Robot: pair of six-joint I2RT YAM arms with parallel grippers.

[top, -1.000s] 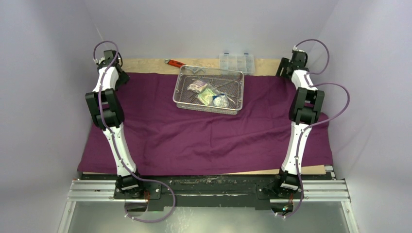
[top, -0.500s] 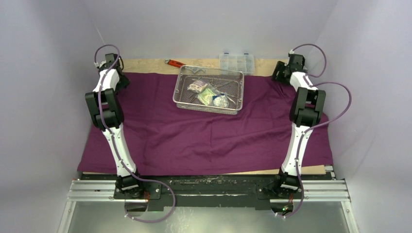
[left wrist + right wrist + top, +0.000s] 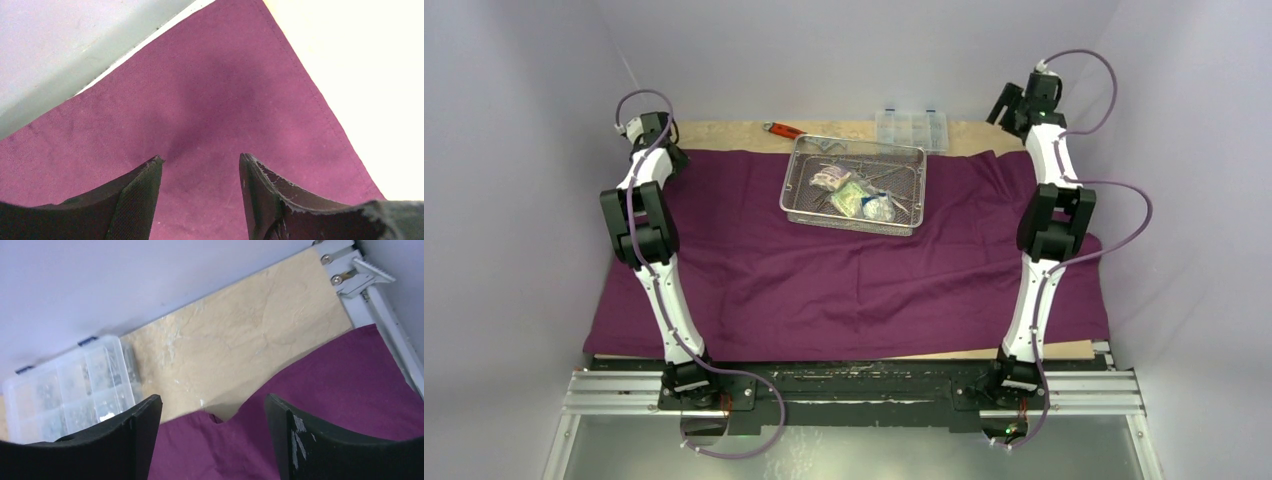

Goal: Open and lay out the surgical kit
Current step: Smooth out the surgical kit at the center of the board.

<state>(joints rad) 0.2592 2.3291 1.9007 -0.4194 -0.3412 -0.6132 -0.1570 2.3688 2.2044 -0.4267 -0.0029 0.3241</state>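
Observation:
The dark-purple cloth (image 3: 844, 270) lies spread over the table. The silver wire-mesh tray (image 3: 801, 170) stands on its far middle part, holding three small clear packets (image 3: 854, 195) and steel instruments (image 3: 832, 149) that are too small to tell apart. My left gripper (image 3: 200, 162) is open and empty just above the cloth's far left corner (image 3: 240, 100). My right gripper (image 3: 212, 402) is open and empty, raised above the cloth's far right edge (image 3: 320, 375). In the top view the left gripper (image 3: 659, 140) and right gripper (image 3: 1012, 105) are at the far corners.
A clear plastic compartment box (image 3: 911, 130) sits on the bare wood (image 3: 724, 135) behind the tray, also in the right wrist view (image 3: 70, 385). A red-handled wrench (image 3: 782, 129) lies on the wood at the far middle. Walls close in left, right and behind.
My right gripper has risen off the cloth's far right corner and moved back toward the wall. My left gripper has shifted slightly at the far left corner.

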